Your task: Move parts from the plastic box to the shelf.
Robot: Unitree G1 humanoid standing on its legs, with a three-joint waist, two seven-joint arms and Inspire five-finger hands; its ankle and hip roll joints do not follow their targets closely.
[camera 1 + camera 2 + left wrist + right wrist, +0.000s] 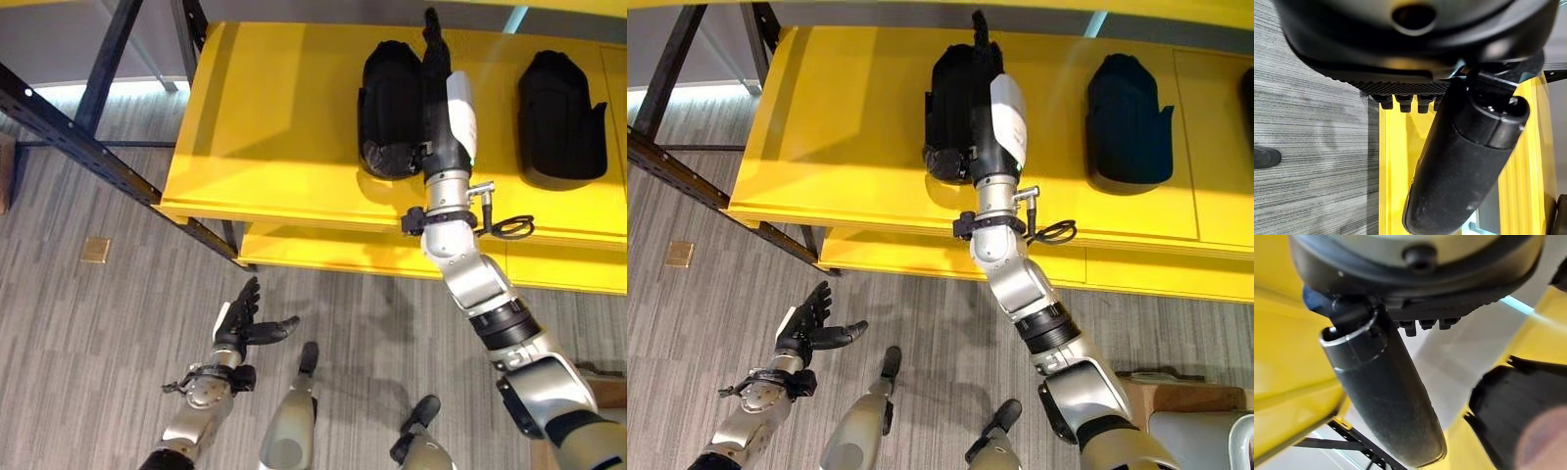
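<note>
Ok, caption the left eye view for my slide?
Right hand extended, open, beside a black part on the yellow shelf; left hand open low.

A yellow shelf (pixel 274 117) spans the upper frame. Two black parts (pixel 389 108) (pixel 560 117) lie on it, upper centre and upper right.

Twin head eyes downward on shared yellow shelf (pixel 274 127); wrist cameras close.

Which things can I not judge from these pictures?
- Whether the right hand touches the left black part on the yellow shelf: in both eye views the hand covers that side.
- The plastic box: not recognisable.
- The left hand, open, hangs low above the floor.
</note>
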